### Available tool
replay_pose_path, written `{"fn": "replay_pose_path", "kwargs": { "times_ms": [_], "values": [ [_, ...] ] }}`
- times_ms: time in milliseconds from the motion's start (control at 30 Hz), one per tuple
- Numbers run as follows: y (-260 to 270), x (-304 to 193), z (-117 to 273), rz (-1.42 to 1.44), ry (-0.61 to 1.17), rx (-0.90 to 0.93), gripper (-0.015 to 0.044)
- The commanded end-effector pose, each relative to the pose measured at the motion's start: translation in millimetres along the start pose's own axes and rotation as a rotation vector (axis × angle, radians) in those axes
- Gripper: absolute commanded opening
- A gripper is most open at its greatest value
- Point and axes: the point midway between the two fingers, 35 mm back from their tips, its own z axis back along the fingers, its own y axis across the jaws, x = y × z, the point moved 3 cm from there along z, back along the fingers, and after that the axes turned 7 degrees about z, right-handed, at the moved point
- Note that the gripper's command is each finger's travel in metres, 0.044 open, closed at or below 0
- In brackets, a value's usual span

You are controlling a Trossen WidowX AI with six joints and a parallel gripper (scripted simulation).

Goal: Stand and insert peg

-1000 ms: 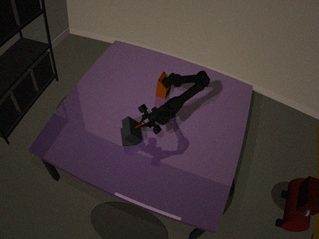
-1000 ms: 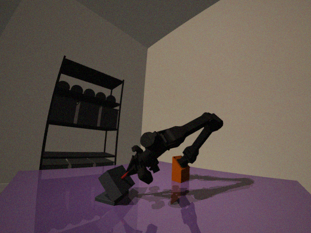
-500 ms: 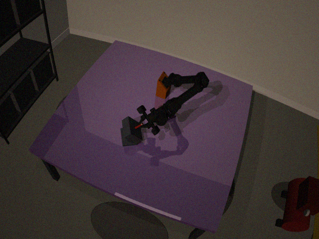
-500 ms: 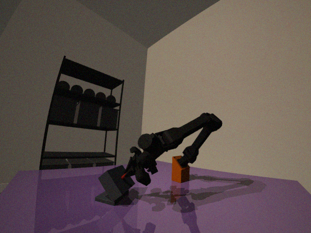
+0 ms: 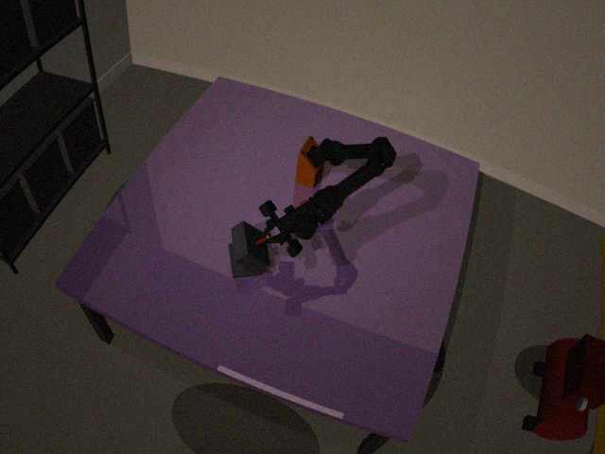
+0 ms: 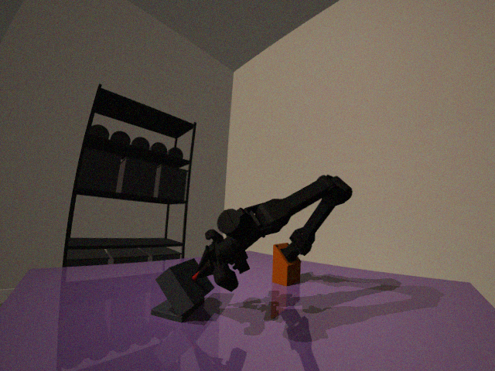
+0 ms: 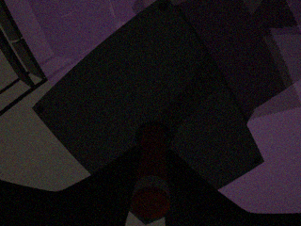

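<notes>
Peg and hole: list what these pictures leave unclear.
- Depth of the peg in the hole: its plain end is hidden inside, wrist view.
- Pincer pads' contact: too dark, wrist view.
- White band: too small and dim, exterior view.
- Red machine: cut off by the right edge, top view.
</notes>
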Motion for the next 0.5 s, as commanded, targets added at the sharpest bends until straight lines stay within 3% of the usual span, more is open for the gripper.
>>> {"fn": "replay_pose_path", "kwargs": {
  "times_ms": [0, 467],
  "values": [
    [0.0, 0.1, 0.1, 0.0, 0.0, 0.0, 0.0053],
    [0.0, -0.2, 2.7, 0.0, 0.0, 0.0, 0.042]
  ]
}}
